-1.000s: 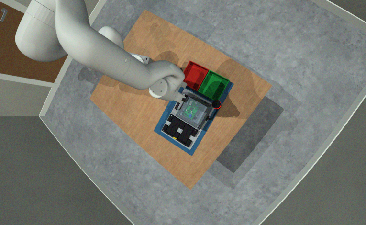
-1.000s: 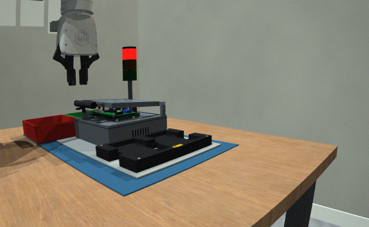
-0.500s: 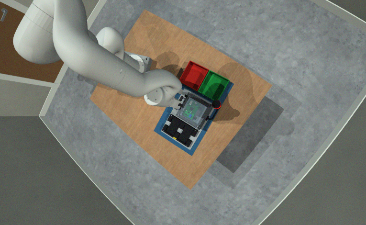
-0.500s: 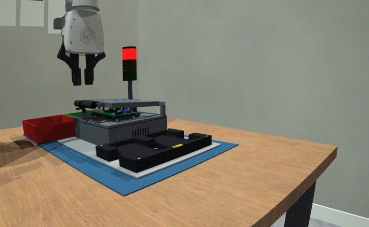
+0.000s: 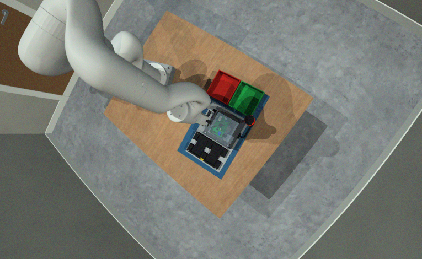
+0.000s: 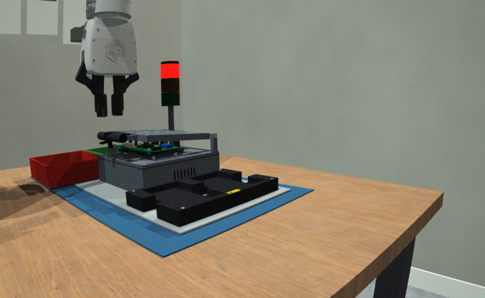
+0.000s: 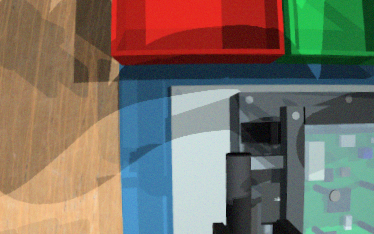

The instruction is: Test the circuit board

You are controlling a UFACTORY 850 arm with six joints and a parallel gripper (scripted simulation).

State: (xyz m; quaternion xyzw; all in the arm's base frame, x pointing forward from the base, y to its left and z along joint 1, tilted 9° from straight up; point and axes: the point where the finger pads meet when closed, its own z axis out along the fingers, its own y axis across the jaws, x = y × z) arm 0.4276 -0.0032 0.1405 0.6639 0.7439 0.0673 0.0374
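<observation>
My gripper (image 6: 109,107) (image 7: 253,229) is partly open and empty, high above the tester's handle side. The tester's clear lid (image 5: 235,130) (image 6: 162,134) (image 7: 344,170) lies down, nearly level, over the green board (image 5: 218,121) (image 6: 151,149). The board lies flat, component side up; its white connector (image 7: 316,161) is on the side toward the black handle (image 6: 114,137) (image 7: 239,180). The hook's hold and the pins in the holes cannot be made out. The signal light (image 6: 170,71) is lit red. The red bin (image 5: 224,88) (image 6: 64,173) (image 7: 199,54) is empty.
The green bin (image 5: 247,96) (image 7: 339,59) stands beside the red one, behind the tester. The black tray (image 6: 214,207) (image 5: 209,159) in front of the tester is empty. The light's pole (image 6: 170,118) rises beyond the tester. A blue mat (image 6: 155,244) lies under everything.
</observation>
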